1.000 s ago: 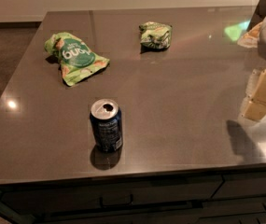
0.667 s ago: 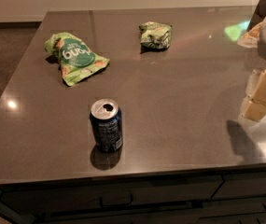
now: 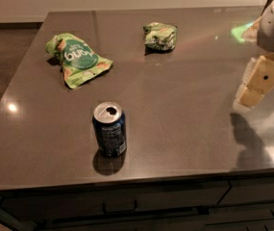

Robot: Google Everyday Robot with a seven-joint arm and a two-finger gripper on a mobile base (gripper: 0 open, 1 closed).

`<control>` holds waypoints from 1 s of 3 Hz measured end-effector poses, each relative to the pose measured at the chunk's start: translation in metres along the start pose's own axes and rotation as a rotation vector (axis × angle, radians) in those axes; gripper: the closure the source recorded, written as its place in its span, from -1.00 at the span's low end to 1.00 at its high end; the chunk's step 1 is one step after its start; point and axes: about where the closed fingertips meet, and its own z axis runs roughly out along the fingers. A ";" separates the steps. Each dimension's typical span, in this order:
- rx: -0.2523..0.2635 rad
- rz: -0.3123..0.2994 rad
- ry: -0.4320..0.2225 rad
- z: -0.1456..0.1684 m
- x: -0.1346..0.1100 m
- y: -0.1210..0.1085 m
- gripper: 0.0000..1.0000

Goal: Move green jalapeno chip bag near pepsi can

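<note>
The green jalapeno chip bag [image 3: 160, 36], small, crumpled and dark green, lies on the far middle of the dark counter. The pepsi can [image 3: 109, 129], dark blue with an opened silver top, stands upright near the counter's front edge, left of centre. My gripper [image 3: 253, 91] hangs at the right edge of the view, above the counter's right side, with cream-coloured fingers pointing down and left. It is well apart from both the bag and the can, and it holds nothing.
A larger bright light-green bag [image 3: 76, 58] with white lettering lies at the far left of the counter [image 3: 184, 109]. Drawer fronts with a handle [image 3: 119, 207] run below the front edge. The floor lies to the left of the counter.
</note>
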 end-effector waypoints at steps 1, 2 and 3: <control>0.031 0.047 -0.031 0.018 -0.012 -0.039 -1.00; 0.063 0.119 -0.069 0.040 -0.021 -0.075 -1.00; 0.104 0.192 -0.101 0.064 -0.032 -0.107 -1.00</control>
